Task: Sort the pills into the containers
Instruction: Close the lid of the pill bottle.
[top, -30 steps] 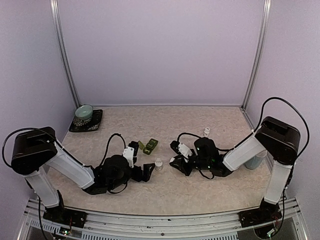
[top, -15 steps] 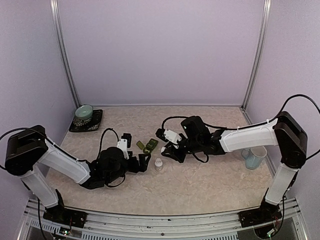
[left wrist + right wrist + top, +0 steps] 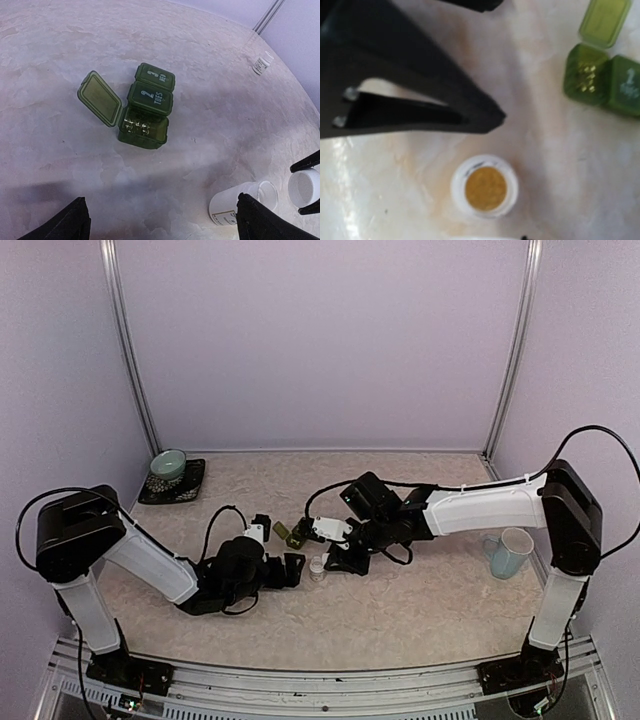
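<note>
Lying on table (image 3: pixel 225 75): containers (image 3: pixel 147 107), nearest lid flipped open | left fingers (image 3: pixel 75 222) spread wide, containers ahead between them, well apart | right fingers (image 3: pixel 420 75) nearly closed over uncapped bottle (image 3: pixel 485 186), containers off to one side, untouched

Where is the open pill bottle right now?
The pill bottle stands mid-table in the top view, just on the near side of the green pill organizer.
</note>
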